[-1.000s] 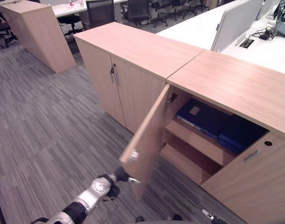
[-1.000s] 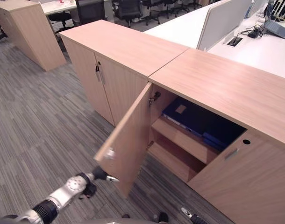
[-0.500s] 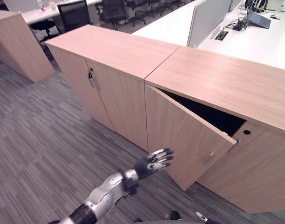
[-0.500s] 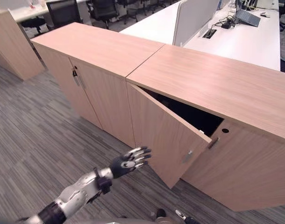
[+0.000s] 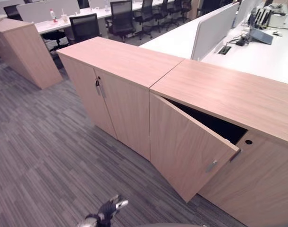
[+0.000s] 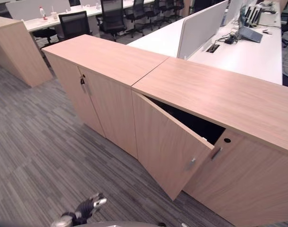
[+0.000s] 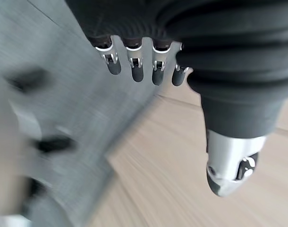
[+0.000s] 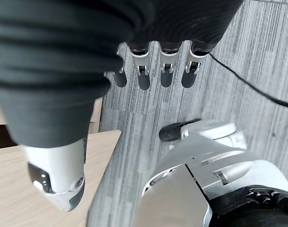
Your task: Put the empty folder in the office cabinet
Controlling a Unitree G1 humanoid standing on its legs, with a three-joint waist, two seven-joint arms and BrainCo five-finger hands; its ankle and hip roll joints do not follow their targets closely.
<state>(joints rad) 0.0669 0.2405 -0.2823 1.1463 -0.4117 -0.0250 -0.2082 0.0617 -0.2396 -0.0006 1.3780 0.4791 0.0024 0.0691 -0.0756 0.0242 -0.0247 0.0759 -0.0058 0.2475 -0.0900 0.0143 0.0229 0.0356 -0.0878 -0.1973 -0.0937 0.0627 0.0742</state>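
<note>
While the cabinet door (image 5: 189,149) hangs partly ajar, its free edge juts over the carpet (image 5: 35,156). Left robot hand (image 5: 108,210) hovers low, released; right robot hand (image 8: 148,61) is likewise released.

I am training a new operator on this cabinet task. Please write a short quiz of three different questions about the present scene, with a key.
1. True or false: the cabinet door is fully shut.
2. The left hand is: A) on the door, B) low over the carpet, C) inside the cabinet?
3. Fill in: both hands hold ____.

Key: 1 false, it stands ajar. 2 B. 3 nothing; the right hand is open too.
</note>
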